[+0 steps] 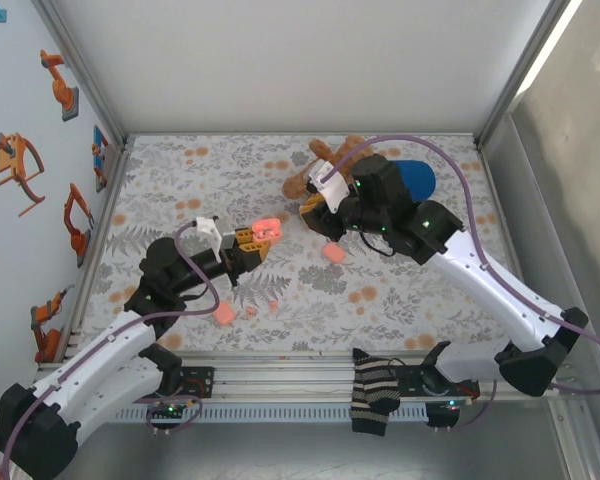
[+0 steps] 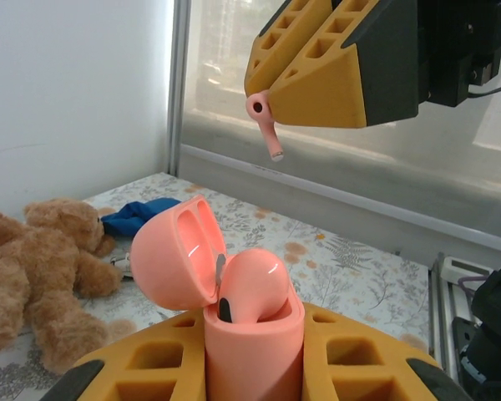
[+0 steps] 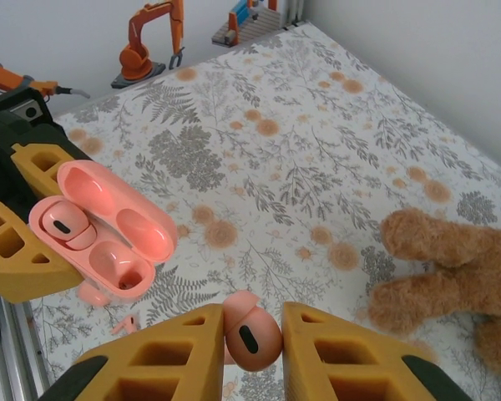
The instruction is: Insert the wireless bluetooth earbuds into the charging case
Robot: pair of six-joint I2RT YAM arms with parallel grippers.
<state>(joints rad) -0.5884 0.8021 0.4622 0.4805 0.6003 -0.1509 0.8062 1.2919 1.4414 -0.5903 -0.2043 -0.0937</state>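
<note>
Right wrist view: 1 seated earbud (image 3: 63, 225) in the open charging case (image 3: 125, 209), 1 held earbud (image 3: 250, 341) close by it.
The left gripper (image 2: 252, 338) is clenched on the body of the pink charging case, with the lid tipped open. Inside the case, the empty socket (image 3: 117, 261) lies just beside the seated earbud. The right gripper (image 3: 253, 311) grasps the held earbud between its jaws; the left wrist view shows it above the case, not touching it, stem hanging down. I judge this case about half done: the held earbud must come over the empty socket, go down into it and be released. On the table (image 1: 400, 180), on the arm-base side of the case, lie 2 tiny pink nubs (image 1: 250, 312), probably more earbuds not yet inserted.
</note>
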